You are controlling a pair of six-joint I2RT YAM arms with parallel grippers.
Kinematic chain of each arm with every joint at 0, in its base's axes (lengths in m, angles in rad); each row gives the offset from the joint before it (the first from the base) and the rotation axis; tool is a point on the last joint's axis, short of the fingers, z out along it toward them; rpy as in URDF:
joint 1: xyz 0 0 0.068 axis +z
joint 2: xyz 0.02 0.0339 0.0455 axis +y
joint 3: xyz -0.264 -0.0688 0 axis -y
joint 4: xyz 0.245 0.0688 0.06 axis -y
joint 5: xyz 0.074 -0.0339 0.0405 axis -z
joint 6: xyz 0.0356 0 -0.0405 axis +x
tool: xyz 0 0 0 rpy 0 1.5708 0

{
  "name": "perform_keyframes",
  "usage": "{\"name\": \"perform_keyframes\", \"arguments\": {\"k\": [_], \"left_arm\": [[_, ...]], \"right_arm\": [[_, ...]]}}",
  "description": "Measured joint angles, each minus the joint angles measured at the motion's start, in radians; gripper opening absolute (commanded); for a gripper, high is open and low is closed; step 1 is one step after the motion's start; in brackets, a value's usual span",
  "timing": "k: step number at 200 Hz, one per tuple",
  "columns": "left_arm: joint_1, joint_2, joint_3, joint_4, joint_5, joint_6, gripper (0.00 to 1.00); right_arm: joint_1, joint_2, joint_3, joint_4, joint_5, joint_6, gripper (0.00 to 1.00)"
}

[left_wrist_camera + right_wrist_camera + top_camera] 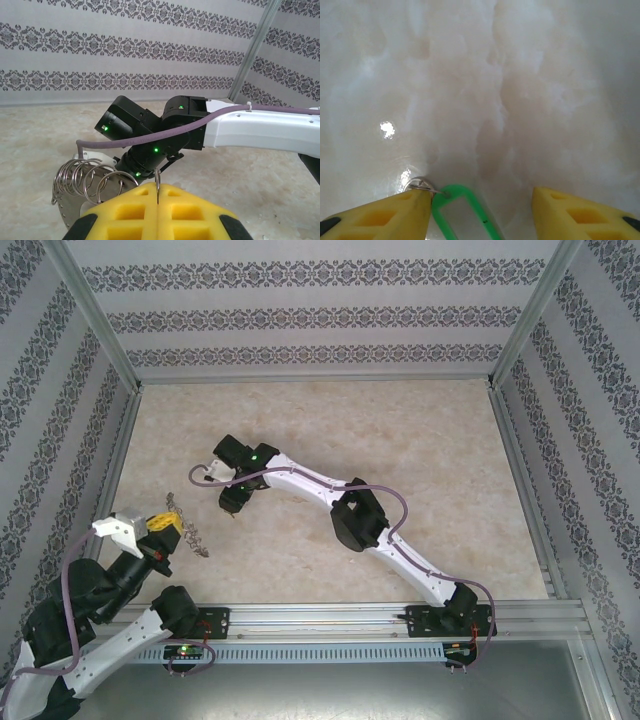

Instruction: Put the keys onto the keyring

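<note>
The bench [420,440], pale and marbled, is walled [300,320] at its far, left and right edges. Broad open surface runs along its far edge and right side. The right arm [355,520] reaches from the near-right corner diagonally toward left of centre, elbow bent and wrist tipped down at the surface. The left arm [100,600] is folded at the near-left corner, close to the left edge. The left pincer [157,205] is pressed fully closed, with a thin metal edge of the keyring [87,179] pinched in its seam and the coiled loops just beside it. The right pincer [482,192] gapes wide and grips nothing. The green-tagged key [461,212] lies on the bench between its fingers, the small ring touching one finger [390,212].
</note>
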Motion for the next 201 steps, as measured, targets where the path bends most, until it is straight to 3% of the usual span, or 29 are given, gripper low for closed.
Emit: {"name": "perform_keyframes", "arguments": {"k": [24, 117, 167, 201], "left_arm": [[0.0, -0.002, 0.005, -0.001, -0.003, 0.003, 0.0], [0.0, -0.003, 0.005, -0.003, -0.001, 0.004, 0.0], [0.0, -0.003, 0.005, -0.003, 0.002, 0.005, 0.0], [0.0, -0.005, 0.005, -0.003, 0.002, 0.005, 0.0]], "right_arm": [[0.002, 0.0, -0.002, 0.01, 0.009, 0.011, 0.47], [0.006, -0.006, -0.021, 0.028, -0.003, -0.015, 0.47], [0.031, -0.006, -0.026, 0.027, -0.042, -0.038, 0.21], [0.043, -0.026, -0.068, 0.053, -0.056, -0.033, 0.12]]}}
